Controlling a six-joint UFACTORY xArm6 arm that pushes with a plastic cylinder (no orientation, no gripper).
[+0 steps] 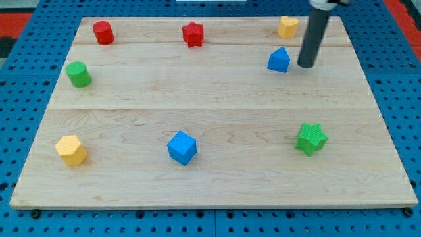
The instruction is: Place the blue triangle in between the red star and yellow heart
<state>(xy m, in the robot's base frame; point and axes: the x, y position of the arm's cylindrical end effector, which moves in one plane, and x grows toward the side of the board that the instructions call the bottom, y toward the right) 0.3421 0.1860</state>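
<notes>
Our tool is a straight dark rod with no jaws, so it holds nothing; our tip (306, 66) rests on the desk (217, 131) at the far right, just to the right of the blue triangle (279, 60). We cannot tell for certain whether the tip touches the triangle; a narrow strip of wood appears to show between them.

The blue triangle lies near the far edge, just nearer than the yellow heart (287, 26) and slightly to its left. The red star (193, 34) sits well to the left of both, also along the far edge. The triangle is therefore not on the line between the star and the heart; it lies close beside the heart and well apart from the star.

Other items on the desk:
- The red cylinder (102, 32) stands at the far left corner.
- The green cylinder (79, 74) stands at the left edge, nearer than the red one.
- The yellow hexagonal block (72, 149) lies at the near left.
- The blue cube (182, 147) lies near the middle of the near side.
- The green star (311, 139) lies at the near right.

The desk rests on a blue perforated base (395, 79).
</notes>
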